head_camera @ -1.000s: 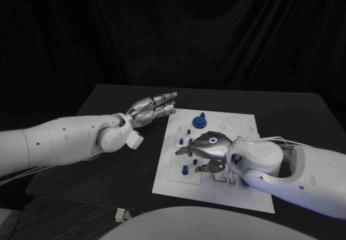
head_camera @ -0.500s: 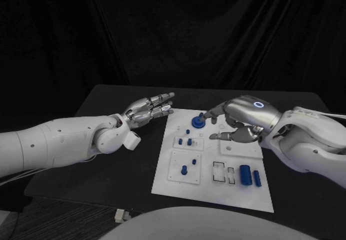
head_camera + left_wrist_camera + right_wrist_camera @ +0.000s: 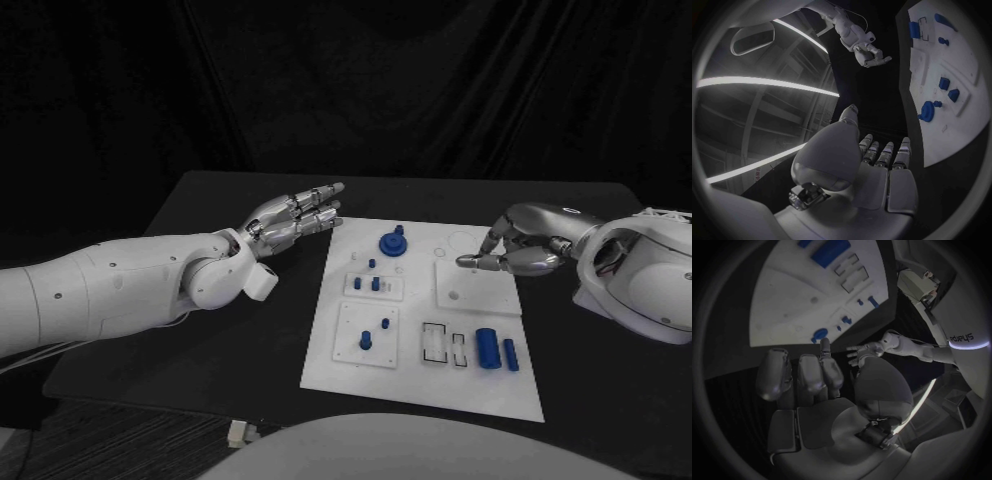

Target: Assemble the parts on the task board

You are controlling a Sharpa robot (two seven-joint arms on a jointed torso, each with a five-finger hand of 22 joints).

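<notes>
White task board (image 3: pixel 433 350) lies mid desk (image 3: pixel 216 330), long side running near-to-far. Left hand (image 3: pixel 297 218) hovers over the desk just off the board's far-left corner, fingers straight and side by side, palm empty; left wrist view shows the same flat, empty hand (image 3: pixel 879 170) w/ the board (image 3: pixel 967 125) off to one side. Right hand (image 3: pixel 522 248) sits over the board's far-right edge, fingers curled in w/ thumb and fingertip drawn together; can't tell if anything is pinched between them. In the right wrist view its fingers (image 3: pixel 807 372) look loosely bent, nothing seen in the palm. On the board: round blue knob (image 3: pixel 392 241) at the far end, small blue pegs (image 3: pixel 372 283) in a raised tile just nearer, two more pegs (image 3: pixel 372 338) in the tile near-left, two blue cylinders (image 3: pixel 498 351) lying side by side near-right, next to rectangular slots (image 3: pixel 444 346). No part touches either hand.
</notes>
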